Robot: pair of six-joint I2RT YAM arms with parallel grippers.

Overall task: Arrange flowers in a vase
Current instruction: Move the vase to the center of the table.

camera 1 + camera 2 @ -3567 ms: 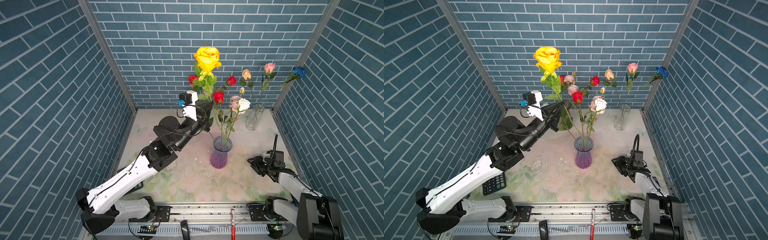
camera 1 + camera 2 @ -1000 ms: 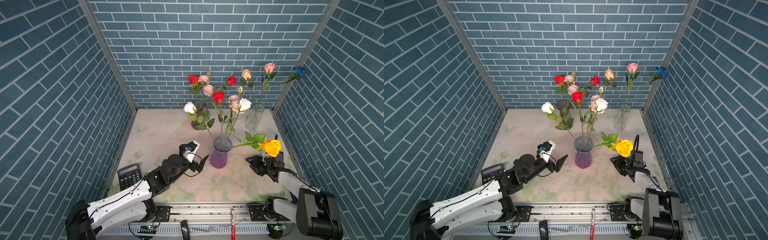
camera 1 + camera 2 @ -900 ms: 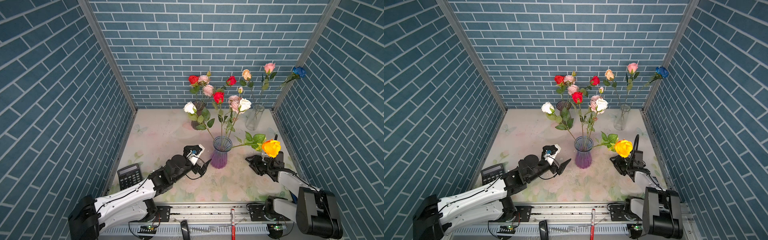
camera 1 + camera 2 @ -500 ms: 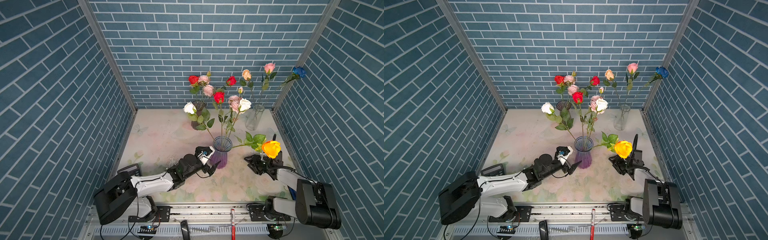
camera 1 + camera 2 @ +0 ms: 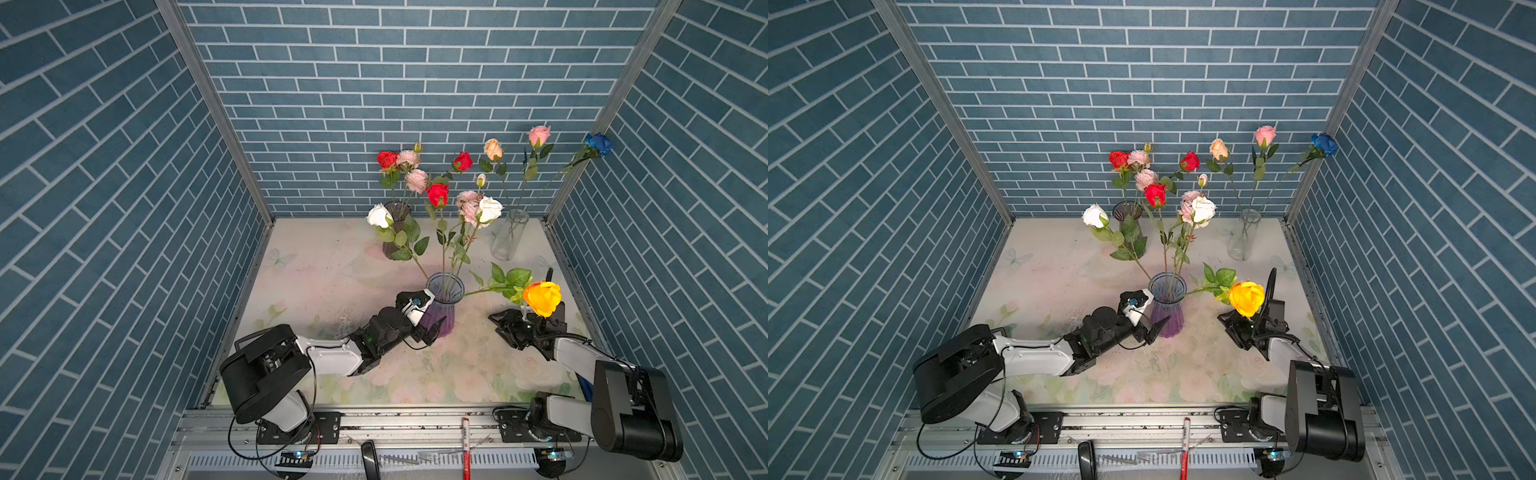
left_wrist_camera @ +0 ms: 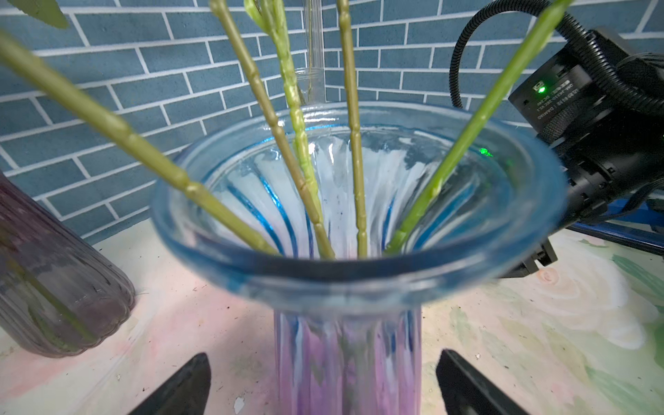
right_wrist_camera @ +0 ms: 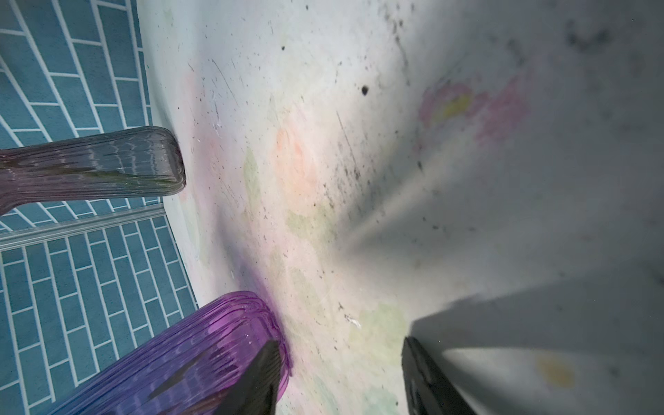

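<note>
The left gripper looked set to take the purple vase by its lower body. Doing that well would mean closing gently and squarely on the ribbed glass, so the vase did not tip under the yellow rose leaning far out over its rim. Some of the other flowers stood in that same vase. The left arm lay stretched low over the table, jaws spread wide either side of the vase. The right gripper sat low beneath the yellow bloom, jaws apart and empty.
</note>
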